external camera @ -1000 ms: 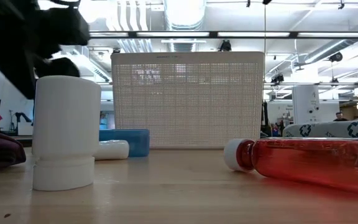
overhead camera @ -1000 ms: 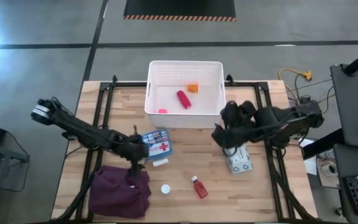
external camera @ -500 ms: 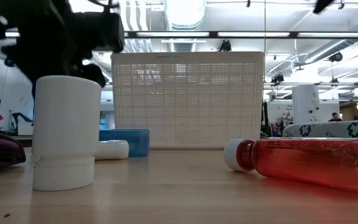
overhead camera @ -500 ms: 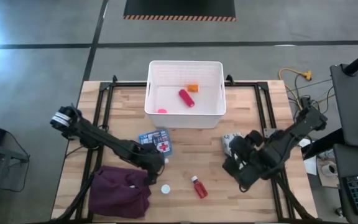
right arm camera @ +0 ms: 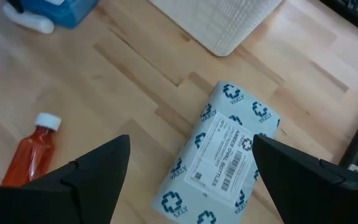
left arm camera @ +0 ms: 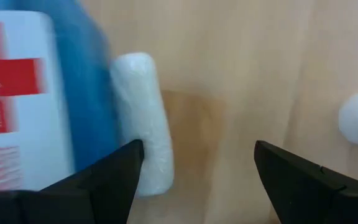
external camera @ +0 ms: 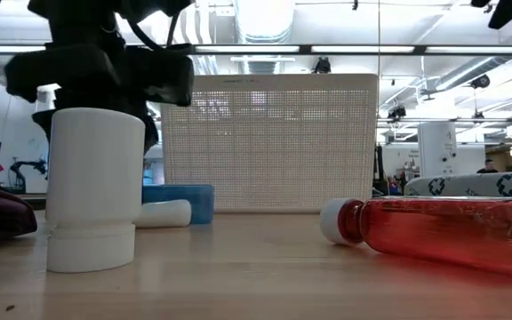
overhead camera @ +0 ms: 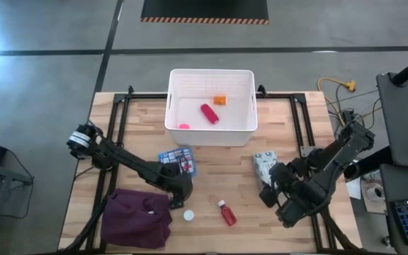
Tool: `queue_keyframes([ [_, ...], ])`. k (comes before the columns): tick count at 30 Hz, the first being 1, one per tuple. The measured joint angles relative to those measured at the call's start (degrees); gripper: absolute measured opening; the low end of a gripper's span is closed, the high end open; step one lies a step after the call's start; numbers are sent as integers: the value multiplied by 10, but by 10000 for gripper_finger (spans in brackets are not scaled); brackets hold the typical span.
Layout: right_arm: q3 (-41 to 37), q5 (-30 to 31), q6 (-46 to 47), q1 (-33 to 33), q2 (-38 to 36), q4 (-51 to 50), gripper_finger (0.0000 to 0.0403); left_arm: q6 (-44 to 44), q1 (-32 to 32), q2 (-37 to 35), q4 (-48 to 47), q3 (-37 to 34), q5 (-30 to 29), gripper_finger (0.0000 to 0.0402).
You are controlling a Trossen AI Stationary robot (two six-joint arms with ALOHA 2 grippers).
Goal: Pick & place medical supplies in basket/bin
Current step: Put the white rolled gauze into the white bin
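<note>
From above: white basket (overhead camera: 211, 108) at the surface's (overhead camera: 239, 180) far edge with a red bottle (overhead camera: 209, 113) inside, left pincer (overhead camera: 181, 197) wide apart by the blue first-aid box (overhead camera: 178, 161), right pincer (overhead camera: 269, 193) wide apart beside the patterned packet (overhead camera: 264, 166). At surface level: white cylinder (external camera: 94, 188) near, red bottle on its side (external camera: 434, 233). From the wrists: white roll (left arm camera: 145, 121) against the box; packet between the spread fingers (right arm camera: 92, 171), nothing held.

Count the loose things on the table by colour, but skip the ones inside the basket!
Red: 1, bottle
White: 2, roll, round piece
Blue: 1, first-aid box
Pale grey-green: 1, packet
Maroon: 1, cloth
Total: 6
</note>
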Motion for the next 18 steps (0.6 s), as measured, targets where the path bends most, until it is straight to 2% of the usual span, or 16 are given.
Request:
queue_keyframes([
  [5,0,5,0,0,0,0,329,4,0,-19,-38,15,-37,295],
  [10,0,19,13,-1,0,0,329,3,1,-18,-39,2,-40,295],
  [18,0,19,32,-1,0,0,329,3,4,-18,17,-18,-36,295],
])
